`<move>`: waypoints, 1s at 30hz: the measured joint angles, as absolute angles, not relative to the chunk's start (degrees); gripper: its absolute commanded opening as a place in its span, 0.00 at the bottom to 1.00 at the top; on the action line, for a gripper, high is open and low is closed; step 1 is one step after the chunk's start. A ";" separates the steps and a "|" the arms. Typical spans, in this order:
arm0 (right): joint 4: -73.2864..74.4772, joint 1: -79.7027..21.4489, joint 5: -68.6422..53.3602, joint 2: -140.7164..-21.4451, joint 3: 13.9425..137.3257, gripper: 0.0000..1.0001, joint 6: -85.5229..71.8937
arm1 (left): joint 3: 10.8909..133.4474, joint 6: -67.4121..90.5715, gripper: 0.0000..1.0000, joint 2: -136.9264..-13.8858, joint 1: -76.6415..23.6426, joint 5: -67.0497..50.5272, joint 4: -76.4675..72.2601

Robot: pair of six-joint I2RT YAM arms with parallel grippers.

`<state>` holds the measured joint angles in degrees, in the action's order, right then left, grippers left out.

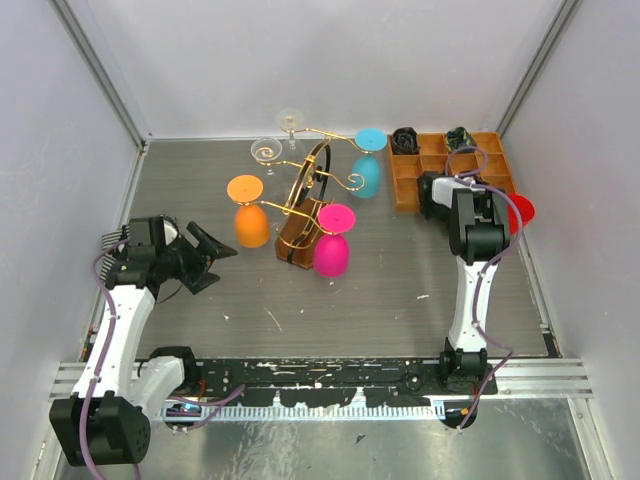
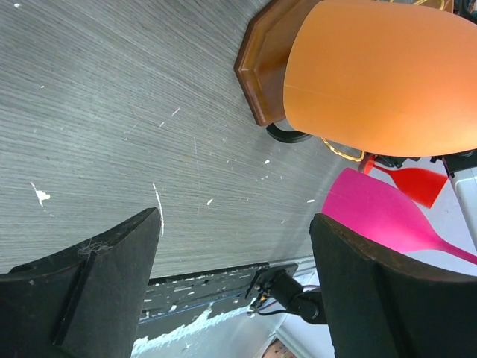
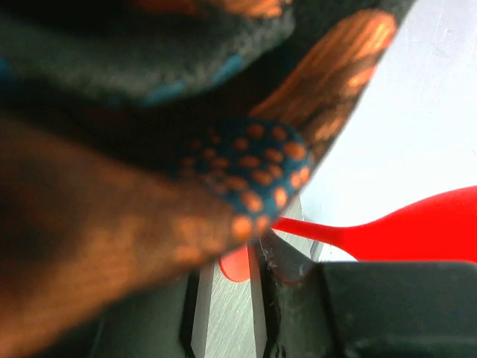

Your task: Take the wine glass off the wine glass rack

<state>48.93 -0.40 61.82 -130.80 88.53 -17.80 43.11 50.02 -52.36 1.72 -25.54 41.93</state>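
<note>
The wine glass rack stands mid-table on its brown wooden base. Orange, pink and cyan wine glasses hang upside down from it, with two clear ones at the back. A red wine glass is off the rack by the right wall. Its stem crosses one fingertip of my right gripper, whose jaws stand slightly apart, wider than the stem. My left gripper is wide open and empty, left of the orange glass.
An orange compartmented wooden tray sits at the back right, right against my right wrist, with dark items in its far cells. Walls close in on both sides. The pink glass hangs beyond the orange one from the left gripper.
</note>
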 measured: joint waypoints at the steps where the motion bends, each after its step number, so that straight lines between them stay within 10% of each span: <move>1: 48.93 -0.38 62.02 -131.04 88.55 0.31 -17.89 | 43.18 49.95 0.89 -52.42 1.72 -25.61 41.95; 30: 43.77 -7.11 40.21 -120.44 85.80 0.44 -20.12 | 44.12 49.01 0.89 -52.99 1.72 -25.91 44.14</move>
